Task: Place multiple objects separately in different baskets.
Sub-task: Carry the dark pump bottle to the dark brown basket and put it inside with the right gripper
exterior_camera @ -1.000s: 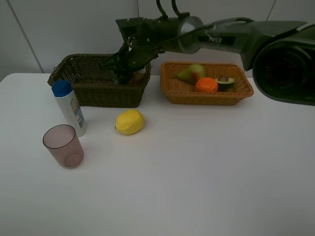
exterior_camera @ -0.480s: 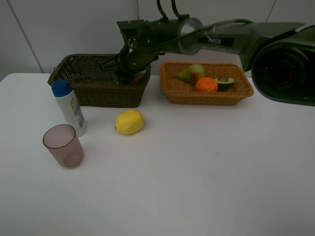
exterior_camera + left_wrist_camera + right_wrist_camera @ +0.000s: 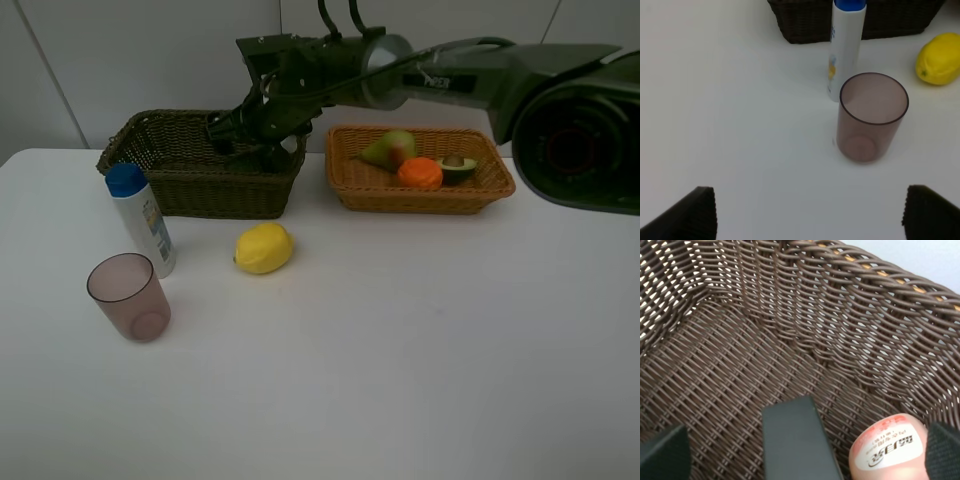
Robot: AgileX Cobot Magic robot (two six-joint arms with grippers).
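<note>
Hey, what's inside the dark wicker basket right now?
A pink bottle and a dark green object sit in the dark basket; from the high camera, the right gripper covers them.

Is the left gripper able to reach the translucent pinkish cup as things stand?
Probably yes: the open left gripper faces the upright translucent pinkish cup with only bare table between; the white blue-capped bottle stands close behind it.
</note>
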